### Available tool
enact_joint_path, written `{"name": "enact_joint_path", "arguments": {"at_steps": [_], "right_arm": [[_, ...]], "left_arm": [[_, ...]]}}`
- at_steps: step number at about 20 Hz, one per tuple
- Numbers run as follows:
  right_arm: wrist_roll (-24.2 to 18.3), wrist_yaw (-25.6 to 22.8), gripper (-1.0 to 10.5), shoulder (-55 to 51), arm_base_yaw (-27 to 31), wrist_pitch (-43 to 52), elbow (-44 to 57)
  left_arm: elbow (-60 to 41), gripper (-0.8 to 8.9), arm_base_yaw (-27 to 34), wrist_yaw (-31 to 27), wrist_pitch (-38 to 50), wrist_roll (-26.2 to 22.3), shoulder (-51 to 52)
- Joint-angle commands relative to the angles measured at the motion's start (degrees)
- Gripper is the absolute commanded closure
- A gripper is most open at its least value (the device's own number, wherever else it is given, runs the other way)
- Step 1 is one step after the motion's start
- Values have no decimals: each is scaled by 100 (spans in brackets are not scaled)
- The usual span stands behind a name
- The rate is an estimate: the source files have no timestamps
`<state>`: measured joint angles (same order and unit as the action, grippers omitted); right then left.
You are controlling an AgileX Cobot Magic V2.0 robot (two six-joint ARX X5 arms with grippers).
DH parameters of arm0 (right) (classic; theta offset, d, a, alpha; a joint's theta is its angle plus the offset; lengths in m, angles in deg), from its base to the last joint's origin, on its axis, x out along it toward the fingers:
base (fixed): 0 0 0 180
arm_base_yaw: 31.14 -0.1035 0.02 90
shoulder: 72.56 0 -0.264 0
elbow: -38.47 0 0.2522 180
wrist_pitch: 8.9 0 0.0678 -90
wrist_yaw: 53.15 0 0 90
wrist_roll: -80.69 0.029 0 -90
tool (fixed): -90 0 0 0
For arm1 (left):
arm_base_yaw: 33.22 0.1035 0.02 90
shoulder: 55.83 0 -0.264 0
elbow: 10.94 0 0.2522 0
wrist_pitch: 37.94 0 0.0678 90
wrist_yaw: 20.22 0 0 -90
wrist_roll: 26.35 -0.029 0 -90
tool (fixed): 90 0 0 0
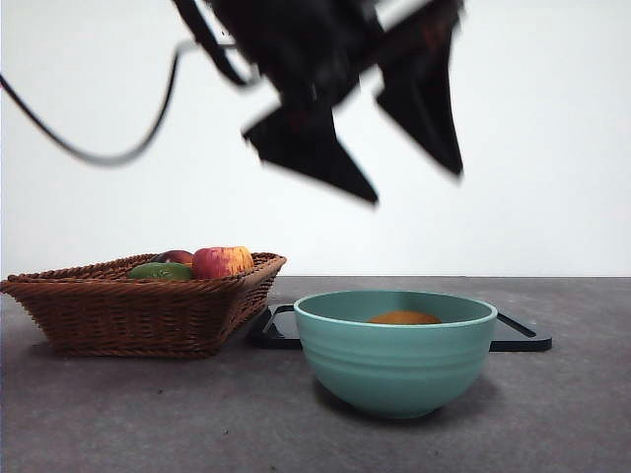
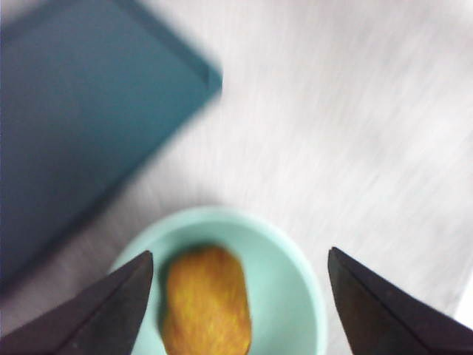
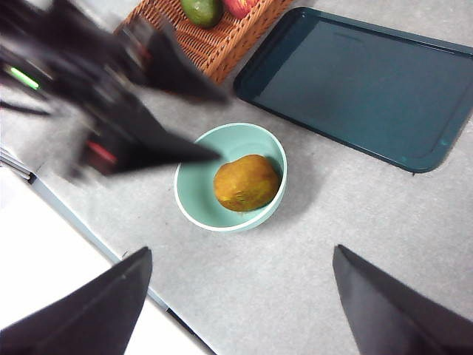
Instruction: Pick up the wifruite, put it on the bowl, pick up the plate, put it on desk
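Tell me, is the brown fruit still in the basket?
No, the wifruite lies inside the bowl, apart from the basket.

The wifruite (image 1: 404, 317) lies in the bowl (image 1: 394, 365), which stands at the front of the surface (image 1: 118, 414). A tray (image 1: 518, 335) lies flat just behind the bowl. A wicker basket (image 1: 138, 310) stands to the left, holding an apple (image 1: 222, 261) and a green fruit (image 1: 161, 270).

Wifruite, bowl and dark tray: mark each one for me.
wifruite (image 3: 246, 183), right wrist view, middle of its skin.
bowl (image 1: 394, 363), front view, ribbed outer wall.
dark tray (image 3: 362, 81), right wrist view, bare flat floor.
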<state>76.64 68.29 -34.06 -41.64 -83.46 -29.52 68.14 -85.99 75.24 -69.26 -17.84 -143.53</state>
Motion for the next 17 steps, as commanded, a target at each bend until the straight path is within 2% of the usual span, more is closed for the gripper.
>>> {"name": "enact_joint_path", "arguments": {"at_steps": [1,8,12,15,17], "right_arm": [[63,4,555,33,-24,28,-109],[61,0,555,33,-24,31,-109],[61,0,555,33,-24,28,-109],[61,0,555,35,-24,31,-107],[61,0,555,35,-24,31,-107]], "left_arm": [[120,439,101,-11,-146,168,476],[70,440,1156,-15,-1178,168,2090],[-507,440,1696,57,-1458,168,2879],[-1163,439,1829,437,-1550,212,3467],[-1482,439,1829,929,-1718,186,3731]]}}
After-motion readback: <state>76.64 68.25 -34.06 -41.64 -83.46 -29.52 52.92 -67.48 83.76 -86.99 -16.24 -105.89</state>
